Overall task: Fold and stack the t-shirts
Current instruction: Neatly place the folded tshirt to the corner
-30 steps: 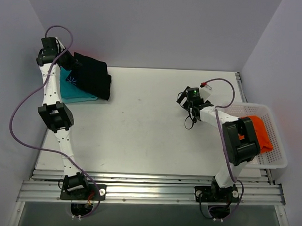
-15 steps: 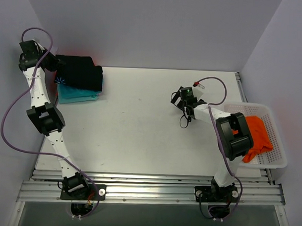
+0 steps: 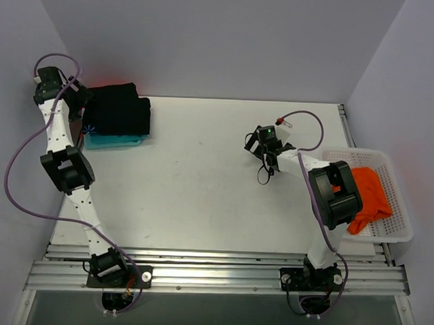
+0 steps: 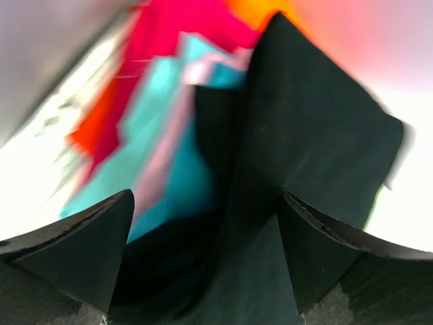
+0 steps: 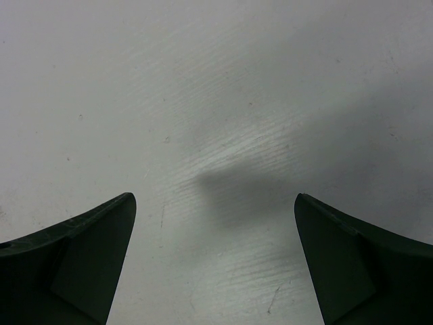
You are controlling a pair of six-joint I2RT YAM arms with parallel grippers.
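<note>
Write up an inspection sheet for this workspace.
Surface: white table, bare in the middle.
Job's things: black shirt on a teal shirt, far left corner; red cloth edges beside them, blurred; orange shirt crumpled in the basket.
Clutter: nothing seen.
Grippers: left gripper jaws open, black shirt between them; right gripper jaws open over bare table.
Cables: purple cable loops beside the left arm; second cable arches over the right wrist.
Surroundings: pale walls on three sides; metal rail at near edge.

Overhead; wrist close-ups on t-shirts (image 4: 304,128), table (image 5: 203,101)
</note>
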